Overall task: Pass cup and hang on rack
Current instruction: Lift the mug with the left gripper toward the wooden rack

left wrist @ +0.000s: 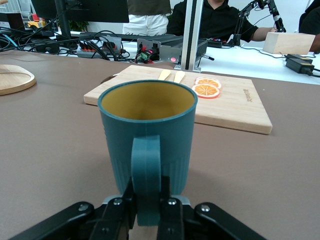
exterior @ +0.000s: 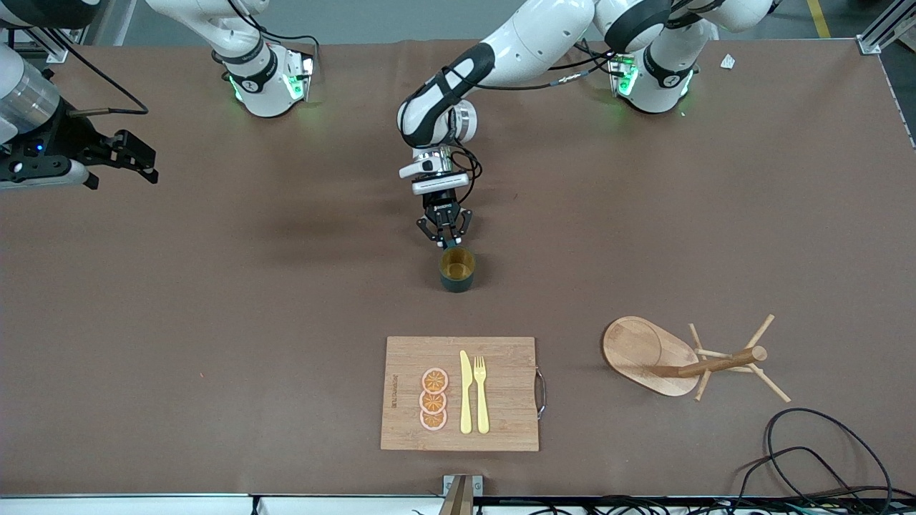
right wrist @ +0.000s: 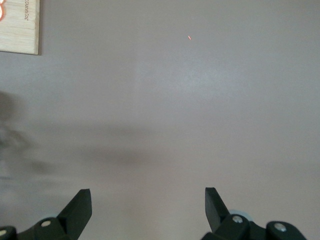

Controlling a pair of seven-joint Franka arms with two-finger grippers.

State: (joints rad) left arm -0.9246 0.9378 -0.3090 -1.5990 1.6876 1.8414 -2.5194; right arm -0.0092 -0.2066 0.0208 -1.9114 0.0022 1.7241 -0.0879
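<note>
Cup (exterior: 456, 270) upright mid-tabletop, handle (left wrist: 146, 175) clenched by left gripper (exterior: 444, 238). Rack (exterior: 647, 355) tipped over, toward left arm's end, nearer camera than cup. Right gripper (exterior: 132, 157) spread wide, waiting over right arm's end.

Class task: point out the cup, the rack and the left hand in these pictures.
cup (exterior: 456, 270): front view, on its yellow inside.
rack (exterior: 637, 347): front view, on its dished oval base.
left hand (left wrist: 146, 210): left wrist view, between fingertips shut on the cup's handle.
</note>
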